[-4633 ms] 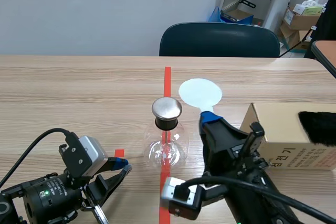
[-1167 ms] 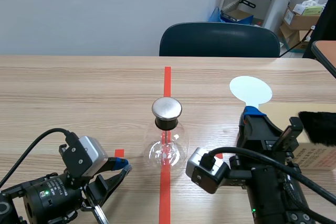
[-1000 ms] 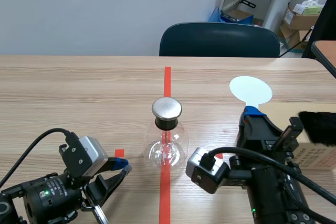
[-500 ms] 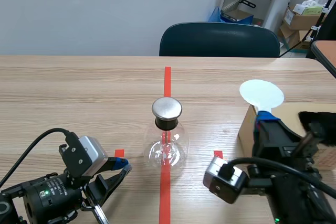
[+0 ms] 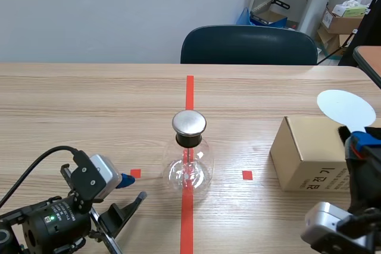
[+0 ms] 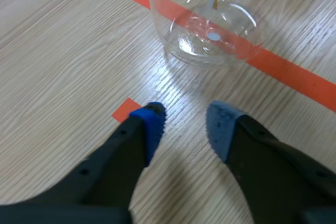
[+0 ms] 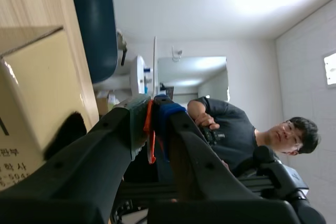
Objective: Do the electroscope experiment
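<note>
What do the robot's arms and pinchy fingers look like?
The black left arm has a looping black cable, a tiny green light and a boxy silver-grey camera. The left gripper has thick black fingers with one blue pad and one grey-blue pad. The right gripper has one blue pad and one grey-green pad.

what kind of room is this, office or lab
Probably an office or storeroom used as a robot test bench: a wooden table with tape marks and a glass electroscope, an office chair behind it, and cardboard boxes stacked in the far corner.
</note>
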